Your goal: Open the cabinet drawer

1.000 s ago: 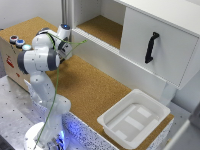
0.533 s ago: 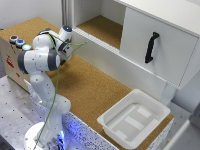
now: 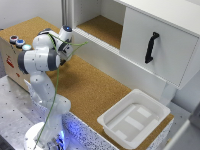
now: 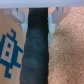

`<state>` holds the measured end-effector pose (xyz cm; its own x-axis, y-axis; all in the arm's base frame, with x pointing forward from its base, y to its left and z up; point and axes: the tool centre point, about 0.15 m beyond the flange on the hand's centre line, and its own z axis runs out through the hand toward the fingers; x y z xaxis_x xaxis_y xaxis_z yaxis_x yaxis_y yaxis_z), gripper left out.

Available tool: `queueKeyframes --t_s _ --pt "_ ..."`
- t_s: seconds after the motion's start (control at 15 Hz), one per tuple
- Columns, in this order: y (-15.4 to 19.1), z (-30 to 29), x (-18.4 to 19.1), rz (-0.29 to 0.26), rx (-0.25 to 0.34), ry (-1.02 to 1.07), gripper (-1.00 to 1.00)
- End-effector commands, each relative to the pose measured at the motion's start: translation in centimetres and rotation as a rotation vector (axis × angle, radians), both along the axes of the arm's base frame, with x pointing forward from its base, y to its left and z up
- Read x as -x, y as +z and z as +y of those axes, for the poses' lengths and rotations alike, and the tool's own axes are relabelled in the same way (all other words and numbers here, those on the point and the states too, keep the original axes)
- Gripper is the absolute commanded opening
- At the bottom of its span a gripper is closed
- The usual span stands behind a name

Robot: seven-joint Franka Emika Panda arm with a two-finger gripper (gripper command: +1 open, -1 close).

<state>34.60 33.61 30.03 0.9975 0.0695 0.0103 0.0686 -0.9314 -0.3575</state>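
- The cabinet [image 3: 150,47] is big and white, and it fills the far side of the cork table [image 3: 90,90], on the exterior view's right.
- One flat white panel on it has a black handle [image 3: 151,47] that stands up and down. That panel looks shut.
- Beside that panel, toward the exterior view's left, is an open part with a cork floor [image 3: 102,27].
- The robot arm [image 3: 42,60] is folded up at the exterior view's left, well apart from the black handle.
- The gripper [image 4: 37,17] is tucked near the arm's own body. In the wrist view I see pale finger parts [image 4: 19,16] at the edge, with a dark band between them. The pincer is squeezed around it.
- I think the step now is to pull the dark handle between the fingers, on the wooden box.
- The pincer should stay closed around the handle, one finger on each side.
- It should pull straight out from the box, slow and even, so the grip does not slip.
- A white tray [image 3: 135,120] sits on the table below the white panel. The arm should stay above it so it does not get bumped.
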Motion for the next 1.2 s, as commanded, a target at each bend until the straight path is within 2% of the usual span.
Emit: queueKeyframes --t_s 0.0,0.6,1.13 --pt "-5.4 -4.9 1.0 -0.002 -0.116 -0.001 -1.00" --pt "-6.5 -8.3 0.7 0.004 -0.123 0.013 -1.00" --pt "-7.1 -11.5 0.7 0.016 -0.090 -0.008 -1.00"
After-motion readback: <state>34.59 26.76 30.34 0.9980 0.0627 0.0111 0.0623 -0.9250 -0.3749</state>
